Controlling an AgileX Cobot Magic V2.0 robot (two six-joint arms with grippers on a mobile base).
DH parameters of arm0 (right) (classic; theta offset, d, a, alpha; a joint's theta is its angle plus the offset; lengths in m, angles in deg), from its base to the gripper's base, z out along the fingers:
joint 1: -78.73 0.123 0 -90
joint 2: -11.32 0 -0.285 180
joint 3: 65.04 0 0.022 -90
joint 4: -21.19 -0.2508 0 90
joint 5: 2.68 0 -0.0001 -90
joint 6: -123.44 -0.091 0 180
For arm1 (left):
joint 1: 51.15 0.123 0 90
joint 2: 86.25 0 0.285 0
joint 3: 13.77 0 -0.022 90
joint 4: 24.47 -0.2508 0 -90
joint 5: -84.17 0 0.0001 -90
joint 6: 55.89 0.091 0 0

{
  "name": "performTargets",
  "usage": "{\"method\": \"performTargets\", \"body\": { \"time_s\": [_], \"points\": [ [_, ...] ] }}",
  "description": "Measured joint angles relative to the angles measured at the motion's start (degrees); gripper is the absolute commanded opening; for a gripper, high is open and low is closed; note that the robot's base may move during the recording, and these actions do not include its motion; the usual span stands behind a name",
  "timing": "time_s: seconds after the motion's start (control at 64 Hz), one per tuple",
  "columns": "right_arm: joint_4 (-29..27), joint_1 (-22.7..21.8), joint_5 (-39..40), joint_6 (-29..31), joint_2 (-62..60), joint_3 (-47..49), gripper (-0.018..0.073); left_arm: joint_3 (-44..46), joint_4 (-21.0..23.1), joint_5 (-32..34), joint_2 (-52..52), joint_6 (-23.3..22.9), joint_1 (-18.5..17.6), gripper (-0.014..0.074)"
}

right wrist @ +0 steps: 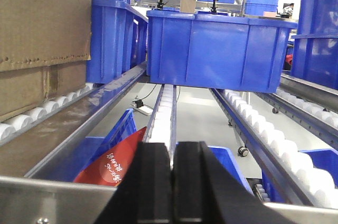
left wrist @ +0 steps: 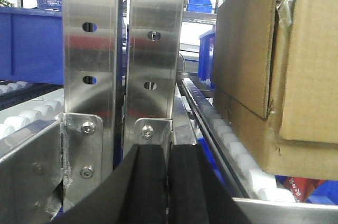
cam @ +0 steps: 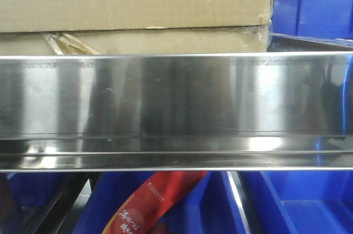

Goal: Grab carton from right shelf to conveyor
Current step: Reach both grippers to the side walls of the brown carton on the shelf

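Front view: The plain brown carton (cam: 132, 2) sits on the steel shelf (cam: 176, 107). The shelf's brushed front rail hides the carton's base, and the frame crops its top and left side. No print shows on the cardboard. Below the rail, a red packet (cam: 154, 201) in a blue bin (cam: 298, 206) carries white Chinese characters too blurred to read.

Left wrist view: The left gripper (left wrist: 168, 182) has its black pads drawn together with nothing between them. The carton stands ahead and to its right on white rollers (left wrist: 232, 139), cut off by the frame edge. Perforated steel uprights (left wrist: 90, 49) directly ahead block what lies behind.

Right wrist view: The right gripper (right wrist: 173, 182) is likewise closed and empty-handed. The carton lies ahead to its left, only a corner in view. The red packet's lettering, above and left of the pads, remains illegible.
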Motion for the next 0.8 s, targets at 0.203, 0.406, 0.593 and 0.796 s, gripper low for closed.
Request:
{"method": "performTargets", "body": {
  "time_s": [0.203,0.406,0.593,0.796],
  "points": [
    [0.00,0.00,0.00,0.00,0.00,0.00,-0.0065,0.00,0.00,0.00,0.00,0.00,0.00,0.0013],
    [0.00,0.00,0.00,0.00,0.00,0.00,-0.0065,0.00,0.00,0.32,0.00,0.00,0.00,0.0013],
    [0.00,0.00,1.59,0.00,0.00,0.00,-0.0065,0.00,0.00,0.69,0.00,0.00,0.00,0.0013],
    [0.00,0.00,5.39,0.00,0.00,0.00,-0.0065,0.00,0.17,1.48,0.00,0.00,0.00,0.0013]
  ]
}}
